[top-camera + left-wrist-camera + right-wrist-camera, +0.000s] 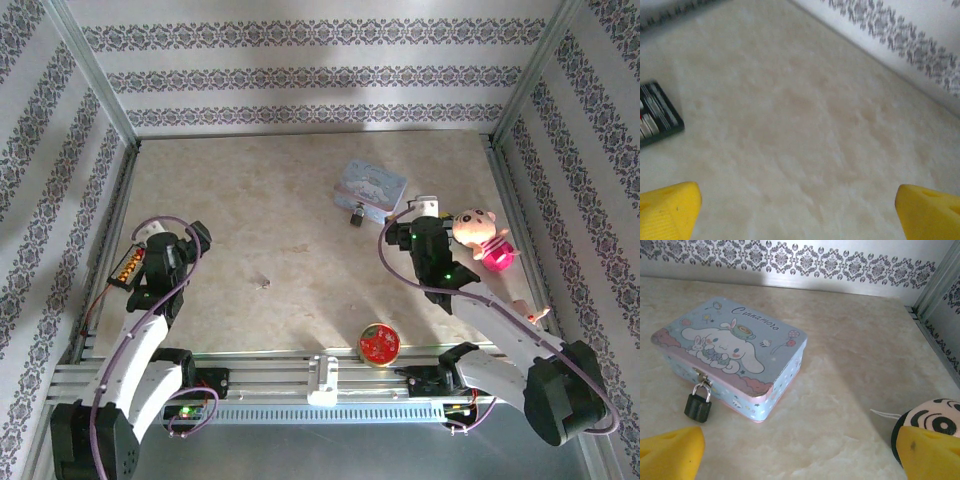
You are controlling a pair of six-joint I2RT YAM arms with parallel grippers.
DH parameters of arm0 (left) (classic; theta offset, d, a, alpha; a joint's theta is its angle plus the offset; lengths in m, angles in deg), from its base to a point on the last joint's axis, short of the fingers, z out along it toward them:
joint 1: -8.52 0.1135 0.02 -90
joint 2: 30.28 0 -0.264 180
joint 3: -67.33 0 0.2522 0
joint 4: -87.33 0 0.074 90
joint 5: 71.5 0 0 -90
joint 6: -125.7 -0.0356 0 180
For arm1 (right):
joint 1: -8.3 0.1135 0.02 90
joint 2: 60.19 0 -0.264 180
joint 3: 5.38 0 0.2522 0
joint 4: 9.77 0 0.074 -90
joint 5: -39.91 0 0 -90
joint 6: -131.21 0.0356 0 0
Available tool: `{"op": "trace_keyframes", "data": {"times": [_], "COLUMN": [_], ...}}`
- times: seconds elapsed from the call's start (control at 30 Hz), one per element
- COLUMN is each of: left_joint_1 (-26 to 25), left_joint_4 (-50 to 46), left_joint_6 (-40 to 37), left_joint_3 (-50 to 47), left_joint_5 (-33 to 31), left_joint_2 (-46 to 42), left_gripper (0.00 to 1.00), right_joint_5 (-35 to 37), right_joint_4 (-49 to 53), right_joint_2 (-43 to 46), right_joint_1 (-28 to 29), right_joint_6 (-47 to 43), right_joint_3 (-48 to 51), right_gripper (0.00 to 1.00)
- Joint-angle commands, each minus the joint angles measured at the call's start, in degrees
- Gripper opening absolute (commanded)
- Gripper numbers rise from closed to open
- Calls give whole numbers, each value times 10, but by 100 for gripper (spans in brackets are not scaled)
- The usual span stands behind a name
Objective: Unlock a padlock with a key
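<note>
Hanging off the clasp of the tin [735, 347], the padlock [698, 405] touches the table [850, 390] at the tin's front wall. Right gripper [800, 460] hovers just short of it, jaws wide apart, empty. Left gripper [800, 212] hangs raised over the table's left side, jaws spread too.

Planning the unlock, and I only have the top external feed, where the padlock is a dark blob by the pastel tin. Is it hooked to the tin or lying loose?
Observer: Hooked. In the right wrist view the padlock hangs by its shut shackle from the clasp on the tin.
Operator: Is the right gripper open?
Observer: Yes. The right gripper is open, its yellow fingers far apart with nothing between them.
Operator: And the left?
Observer: The left gripper is open too, over bare table, with a dark object off to one side.
</note>
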Motion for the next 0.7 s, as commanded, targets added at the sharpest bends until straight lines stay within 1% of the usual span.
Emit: {"op": "trace_keyframes", "data": {"times": [0.0, 0.2, 0.37, 0.5, 0.67], "left_joint_1": [-36, -147, -197, -234, -261], "left_joint_4": [-132, -192, -210, -227, -247], "left_joint_6": [49, 77, 93, 97, 106], "left_joint_3": [28, 49, 66, 82, 101], "left_joint_5": [23, -34, -23, -26, -27], "left_joint_2": [-5, 15, 71, 114, 150], "left_gripper": [99, 99, 99, 99, 100], "right_joint_5": [61, 61, 53, 43, 34], "right_joint_4": [61, 121, 170, 205, 256], "right_joint_2": [3, -22, -48, -65, -91], "right_joint_1": [26, 55, 65, 67, 68], "right_joint_6": [32, 83, 107, 128, 148], "right_joint_3": [-30, -64, -92, -111, -144], "right_gripper": [98, 98, 98, 98, 98]}}
